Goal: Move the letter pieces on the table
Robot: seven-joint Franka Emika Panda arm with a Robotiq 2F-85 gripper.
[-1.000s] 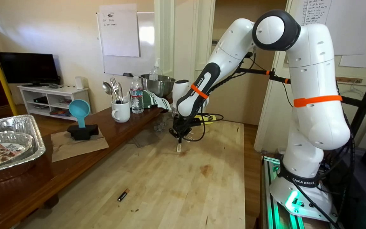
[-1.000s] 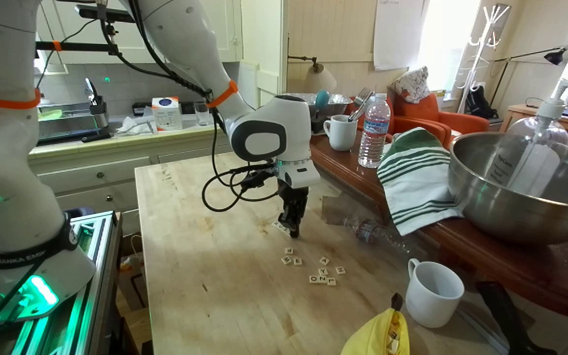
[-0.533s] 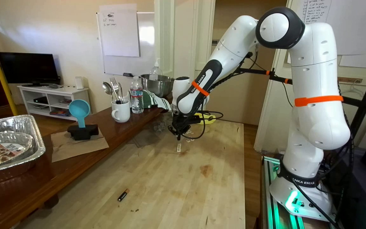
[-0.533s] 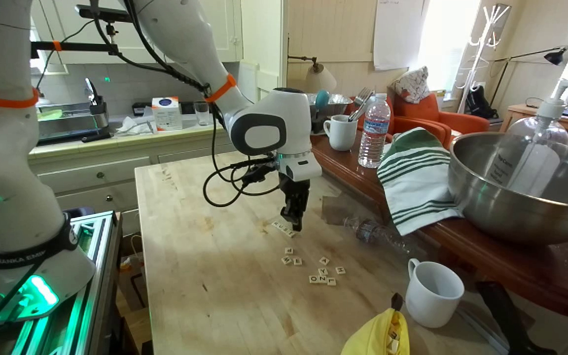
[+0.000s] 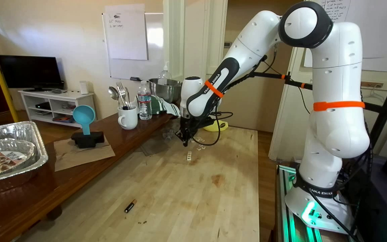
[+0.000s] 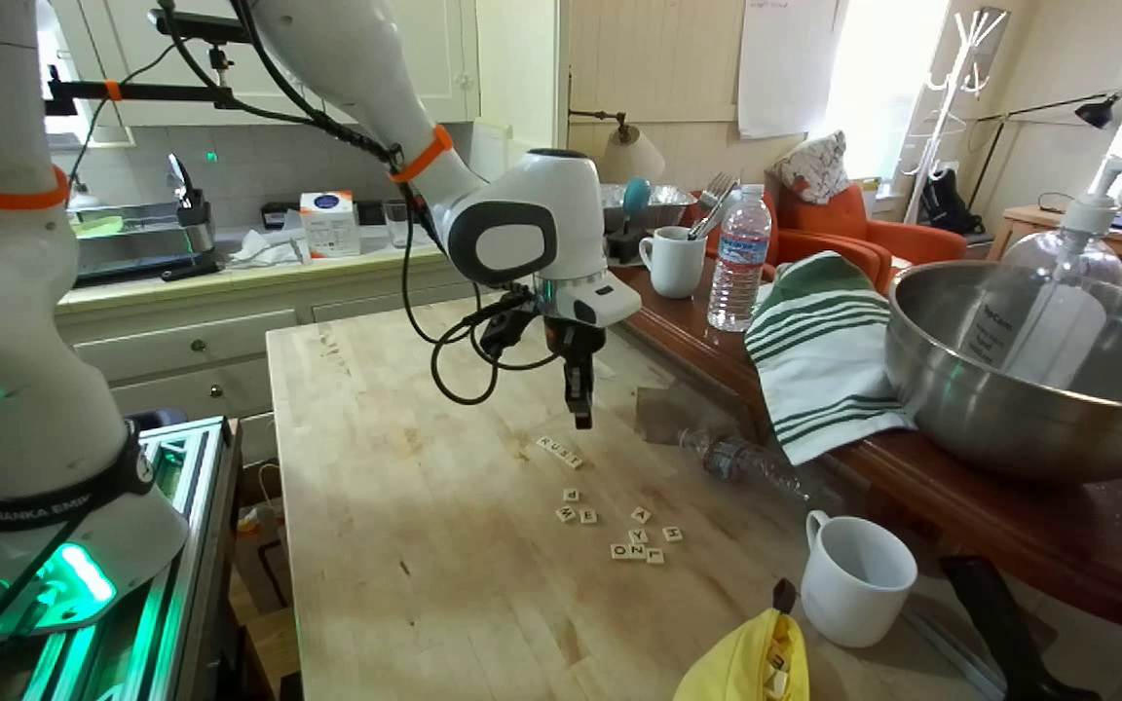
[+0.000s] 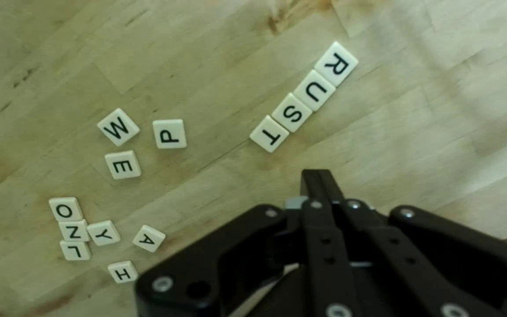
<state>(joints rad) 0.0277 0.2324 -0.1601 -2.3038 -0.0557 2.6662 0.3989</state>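
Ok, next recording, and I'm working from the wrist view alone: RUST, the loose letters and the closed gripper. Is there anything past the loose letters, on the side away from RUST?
Observer: Yes, in an exterior view a yellow pouch lies on the table there, beside an upright white mug; I can't tell whether they touch.
Operator: And toward the opposite end?
Observer: A battery lies on its side there, in an exterior view.
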